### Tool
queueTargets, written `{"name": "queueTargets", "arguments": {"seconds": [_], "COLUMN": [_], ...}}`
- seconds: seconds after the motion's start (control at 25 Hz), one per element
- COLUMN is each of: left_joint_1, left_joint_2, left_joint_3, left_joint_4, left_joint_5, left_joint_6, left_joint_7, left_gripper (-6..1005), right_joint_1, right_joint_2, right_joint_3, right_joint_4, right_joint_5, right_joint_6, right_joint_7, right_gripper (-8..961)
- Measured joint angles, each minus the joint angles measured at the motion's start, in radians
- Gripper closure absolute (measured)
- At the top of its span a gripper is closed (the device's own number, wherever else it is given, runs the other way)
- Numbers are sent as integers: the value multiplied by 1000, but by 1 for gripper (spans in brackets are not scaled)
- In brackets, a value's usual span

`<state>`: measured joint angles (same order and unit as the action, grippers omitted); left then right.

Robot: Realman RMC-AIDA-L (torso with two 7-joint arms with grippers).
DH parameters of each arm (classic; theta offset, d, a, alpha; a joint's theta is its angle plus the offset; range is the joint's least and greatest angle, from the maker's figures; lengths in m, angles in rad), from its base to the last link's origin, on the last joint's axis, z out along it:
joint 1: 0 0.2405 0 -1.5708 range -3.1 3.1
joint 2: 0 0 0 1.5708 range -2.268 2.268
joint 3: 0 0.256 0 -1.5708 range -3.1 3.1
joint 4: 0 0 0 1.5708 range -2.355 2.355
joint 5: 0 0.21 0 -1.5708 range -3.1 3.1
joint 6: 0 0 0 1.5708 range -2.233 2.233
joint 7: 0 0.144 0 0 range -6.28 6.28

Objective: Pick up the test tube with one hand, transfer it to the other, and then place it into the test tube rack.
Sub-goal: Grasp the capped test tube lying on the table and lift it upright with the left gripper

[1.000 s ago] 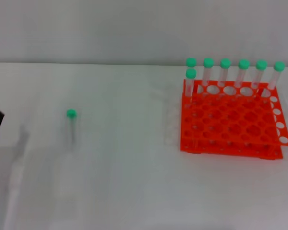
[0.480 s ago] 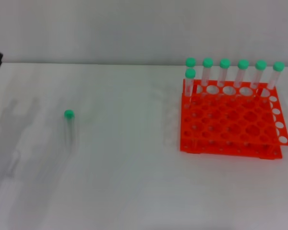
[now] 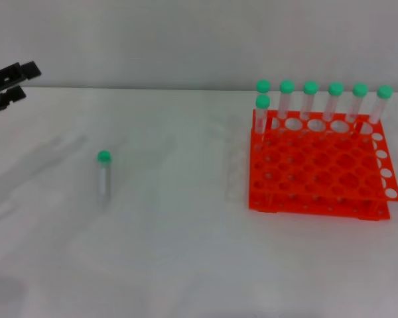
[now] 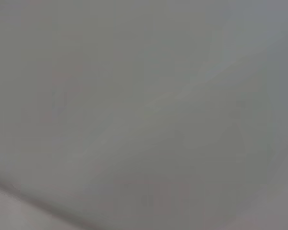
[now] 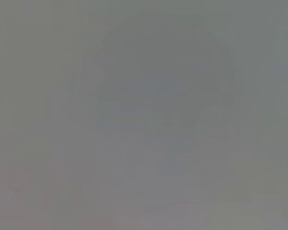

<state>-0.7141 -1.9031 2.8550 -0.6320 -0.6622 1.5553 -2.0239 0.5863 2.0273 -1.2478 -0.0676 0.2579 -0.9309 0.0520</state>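
Observation:
The test tube (image 3: 103, 177), clear with a green cap, lies on the white table (image 3: 179, 252) at the left middle, cap pointing away from me. My left gripper (image 3: 26, 81) hangs in the air at the far left edge, well up and to the left of the tube, with its black fingers (image 3: 21, 70) apart and empty. The orange test tube rack (image 3: 318, 169) stands at the right with several green-capped tubes (image 3: 310, 99) upright in its back row. My right gripper is out of view. Both wrist views show only blurred grey.
The table's far edge meets a grey wall (image 3: 186, 40) behind the rack. Bare white table lies between the tube and the rack.
My left gripper has risen along the left edge, from low beside the table to the upper left, and now reaches further into view. The tube and rack stay about where they were.

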Motion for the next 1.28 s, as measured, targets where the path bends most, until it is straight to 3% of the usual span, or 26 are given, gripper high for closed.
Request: {"name": "queueTargets", "arguments": {"seconds": [0.24, 0.28, 0.4, 0.44, 0.68, 1.04, 1.28], "left_joint_1": [-92, -131, -153, -189, -352, -452, -464], "left_joint_2": [20, 26, 29, 37, 46, 64, 74], "left_joint_3": [-2, -3, -3, -3, -4, -5, -6], "left_joint_4": [-293, -366, -395, -414, -375, -198, -37], "left_joint_5": [303, 413, 473, 570, 873, 1049, 1077], "left_joint_6": [181, 195, 197, 197, 173, 46, -78], "left_joint_7": [-225, -269, -290, -316, -395, -534, -605], "left_gripper": [120, 120, 120, 120, 120, 121, 123], "right_joint_1": [-12, -17, -23, -25, -21, -26, -20], "right_joint_2": [-2, -2, -1, -1, 0, 1, 1], "right_joint_3": [-36, -36, -37, -37, -40, -49, -50], "right_joint_4": [-4, -6, -8, -9, -8, -6, -8], "right_joint_5": [0, 0, 0, 0, 0, 0, 0], "right_joint_6": [-29, -41, -54, -57, -55, -60, -61], "right_joint_7": [0, 0, 1, 2, 2, 4, 5], "right_gripper": [129, 129, 129, 129, 130, 130, 130]}}
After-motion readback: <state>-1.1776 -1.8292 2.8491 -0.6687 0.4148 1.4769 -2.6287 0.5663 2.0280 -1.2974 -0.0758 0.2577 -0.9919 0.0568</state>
